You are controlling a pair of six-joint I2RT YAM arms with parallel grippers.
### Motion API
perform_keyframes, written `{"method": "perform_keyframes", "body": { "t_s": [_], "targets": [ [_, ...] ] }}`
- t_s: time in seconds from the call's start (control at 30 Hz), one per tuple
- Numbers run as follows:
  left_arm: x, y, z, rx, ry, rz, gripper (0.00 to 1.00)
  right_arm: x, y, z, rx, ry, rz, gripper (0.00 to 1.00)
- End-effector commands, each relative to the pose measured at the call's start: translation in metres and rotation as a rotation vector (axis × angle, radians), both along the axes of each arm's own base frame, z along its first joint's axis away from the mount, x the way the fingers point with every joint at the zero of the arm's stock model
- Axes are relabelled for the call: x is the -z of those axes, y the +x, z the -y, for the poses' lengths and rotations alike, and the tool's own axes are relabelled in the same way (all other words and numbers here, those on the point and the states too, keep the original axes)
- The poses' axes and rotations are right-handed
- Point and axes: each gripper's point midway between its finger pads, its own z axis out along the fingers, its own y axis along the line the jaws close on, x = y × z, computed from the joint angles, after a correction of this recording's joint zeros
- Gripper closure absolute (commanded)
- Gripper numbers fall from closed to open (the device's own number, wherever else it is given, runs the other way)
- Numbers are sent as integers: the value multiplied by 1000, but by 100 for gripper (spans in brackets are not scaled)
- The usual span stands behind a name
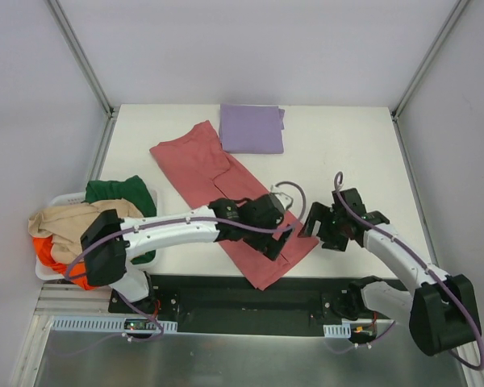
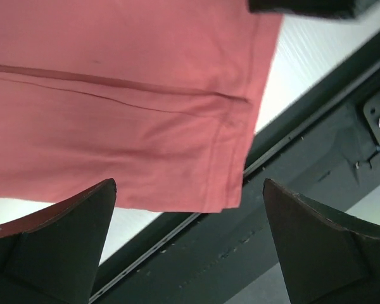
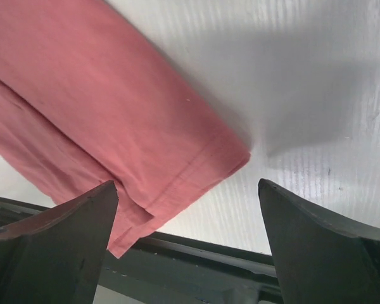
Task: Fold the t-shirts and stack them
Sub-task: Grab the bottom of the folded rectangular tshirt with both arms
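A red t-shirt (image 1: 218, 181), folded lengthwise into a long strip, lies diagonally on the white table (image 1: 347, 153), its hem end (image 1: 266, 270) overhanging the near edge. A folded lilac shirt (image 1: 252, 128) lies at the back. My left gripper (image 1: 281, 238) is open above the strip's near end; its wrist view shows the hem corner (image 2: 228, 183) between the fingers (image 2: 69, 234). My right gripper (image 1: 313, 222) is open over the strip's right corner (image 3: 231, 155), empty.
A white basket (image 1: 60, 201) at the left holds green (image 1: 117, 192), beige (image 1: 68, 222) and orange (image 1: 52, 254) clothes. A black base plate (image 1: 250, 302) runs along the near edge. Frame posts stand at the back corners.
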Motion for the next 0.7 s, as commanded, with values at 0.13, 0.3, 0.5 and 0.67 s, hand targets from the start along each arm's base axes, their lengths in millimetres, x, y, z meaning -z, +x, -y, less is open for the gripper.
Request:
{"method": "perform_keyframes", "body": {
  "t_s": [0.13,0.3,0.5,0.67],
  "targets": [
    [29,-33,31,105,48,-22,1,30,-6,1,-9,-2,-93,14],
    [37,-25,35,89,70,3,1,40,3,-6,-13,20,-110,31],
    [45,-22,45,108,73,9,1,45,23,-12,-8,18,-104,87],
    [53,-20,54,122,81,3,1,47,41,-16,25,17,-107,99]
  ]
}}
